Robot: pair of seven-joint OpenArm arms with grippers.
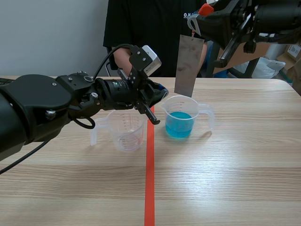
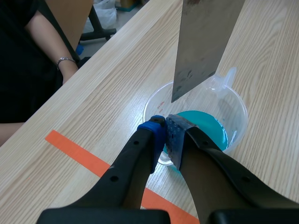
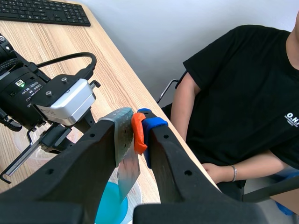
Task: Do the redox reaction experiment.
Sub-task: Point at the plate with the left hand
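**Scene view.** The right hand (image 1: 200,19) is high over the far part of the surface (image 1: 235,179) and pinches an orange tie from which a metal sheet (image 1: 189,66) hangs. The sheet hangs upright, with its long axis vertical. Its lower edge stands just above the rim of a clear measuring cup (image 1: 197,109) that holds blue liquid (image 1: 179,125). The cup lies straight below the right hand, so I judge the coming dip to be a plain descent along the sheet's own axis. The left hand (image 1: 157,94) reaches in low from the other side and stops just short of the cup's near rim. An empty measuring cup (image 1: 126,129) stands under the left arm, just across the orange-red tape line (image 1: 149,188) from the filled one. A person (image 1: 146,28) in a black shirt sits at the far edge, against a pale wall.

**Left wrist view.** The left hand's two pads are drawn close together, and their tips are close to the cup's near rim, with nothing held between them. The sheet hangs ahead of this hand. One lower corner is over the cup's far rim and the liquid, and it does not look wetted.

**Right wrist view.** The right hand holds the orange tie between its two pads, above the sheet's upper end. The sheet drops away below the hand toward the blue liquid. The left arm's wrist camera (image 3: 65,100) sits just beside it. A black keyboard (image 3: 44,11) lies well apart at the far end of the wood-grain surface.
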